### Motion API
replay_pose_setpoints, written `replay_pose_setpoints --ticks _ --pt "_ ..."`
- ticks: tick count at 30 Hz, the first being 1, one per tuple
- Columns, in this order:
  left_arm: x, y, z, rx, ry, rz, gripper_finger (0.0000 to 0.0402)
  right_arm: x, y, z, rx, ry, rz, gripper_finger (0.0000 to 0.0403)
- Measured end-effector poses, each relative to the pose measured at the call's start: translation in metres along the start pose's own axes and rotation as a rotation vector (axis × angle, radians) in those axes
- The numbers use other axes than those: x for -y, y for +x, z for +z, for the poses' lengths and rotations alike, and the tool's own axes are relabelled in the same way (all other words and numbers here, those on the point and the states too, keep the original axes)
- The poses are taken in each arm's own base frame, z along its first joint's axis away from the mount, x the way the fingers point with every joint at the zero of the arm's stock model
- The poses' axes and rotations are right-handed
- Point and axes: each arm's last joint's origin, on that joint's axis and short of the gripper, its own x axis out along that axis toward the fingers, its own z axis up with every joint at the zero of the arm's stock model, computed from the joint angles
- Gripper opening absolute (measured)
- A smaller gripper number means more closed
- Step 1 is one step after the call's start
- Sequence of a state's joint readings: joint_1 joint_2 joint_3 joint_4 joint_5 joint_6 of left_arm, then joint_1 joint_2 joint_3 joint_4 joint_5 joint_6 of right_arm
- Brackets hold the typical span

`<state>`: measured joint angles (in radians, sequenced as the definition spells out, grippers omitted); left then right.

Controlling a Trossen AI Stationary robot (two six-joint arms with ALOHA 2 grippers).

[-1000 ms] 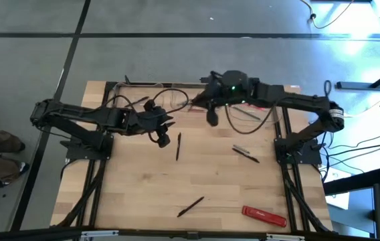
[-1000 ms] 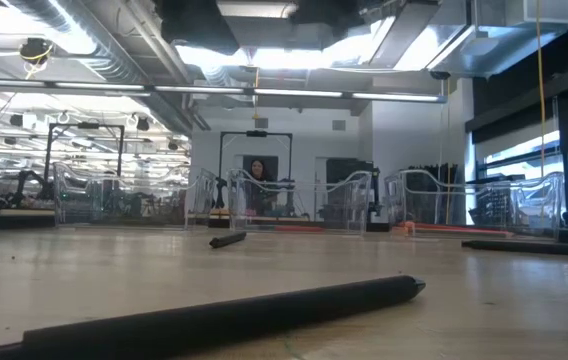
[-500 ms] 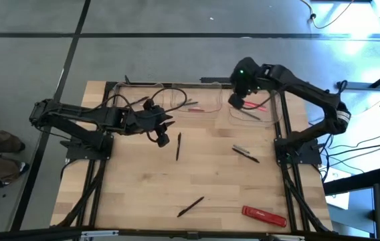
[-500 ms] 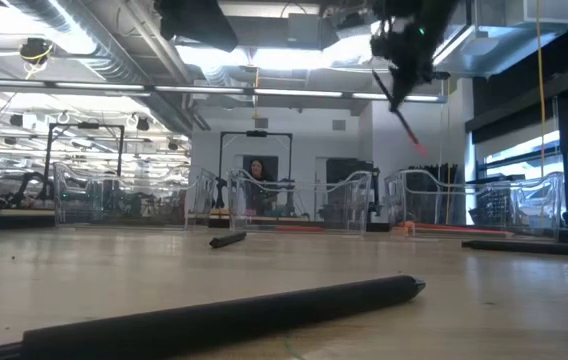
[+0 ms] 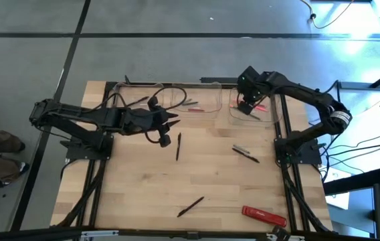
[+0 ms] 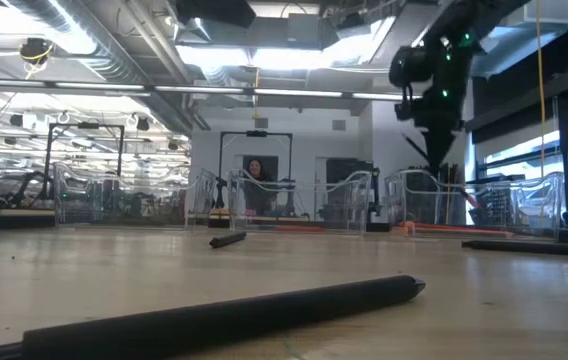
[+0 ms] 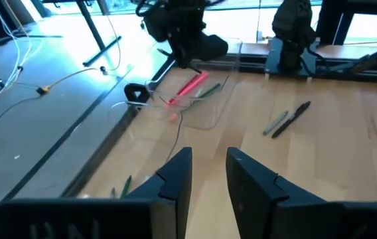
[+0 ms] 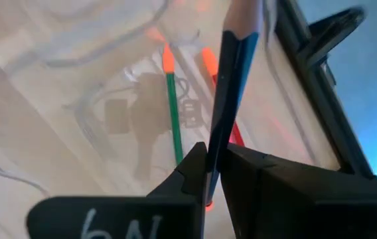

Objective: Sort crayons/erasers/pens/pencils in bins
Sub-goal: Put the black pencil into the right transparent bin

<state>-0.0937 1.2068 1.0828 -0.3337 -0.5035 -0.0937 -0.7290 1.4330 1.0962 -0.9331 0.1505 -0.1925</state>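
From above, the right gripper (image 5: 246,106) hangs over the bin (image 5: 273,114) at the counter's (image 5: 143,187) far right corner, but what it carries cannot be made out there. The right wrist view settles it: the fingers (image 8: 195,174) are clenched on a dark pencil (image 8: 231,66) with an exposed wood tip, pointing down over the clear bin, where a green pencil (image 8: 173,113) and a red one (image 8: 223,113) with orange ends lie on the bottom. The low view shows the same gripper (image 6: 438,150) raised above the row of bins (image 6: 344,205) along the far edge.

The left gripper (image 5: 164,138) waits just short of the far-left bin; the left wrist view shows its fingers (image 7: 176,174) apart with nothing between them.

The overhead view gives the loose things: black pens (image 5: 178,146) near the counter's middle, another pair toward the right edge, one near the front edge, and a flat red bar (image 5: 264,215) at the front right corner.
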Motion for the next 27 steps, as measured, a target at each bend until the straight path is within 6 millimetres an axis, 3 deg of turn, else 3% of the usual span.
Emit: replay_pose_setpoints --ticks 8,20,27 --pt "0.000 0.000 0.000 0.000 -0.001 0.000 0.0085 -0.004 0.023 -0.018 -0.089 -0.043 -0.086 0.0034" --pt "0.000 0.000 0.000 0.000 -0.002 0.000 0.0085 -0.005 0.026 -0.023 -0.126 -0.048 -0.095 0.0038" --pt "0.000 0.000 0.000 0.000 -0.003 0.000 0.0085 -0.005 0.026 -0.023 -0.127 -0.047 -0.095 0.0074"
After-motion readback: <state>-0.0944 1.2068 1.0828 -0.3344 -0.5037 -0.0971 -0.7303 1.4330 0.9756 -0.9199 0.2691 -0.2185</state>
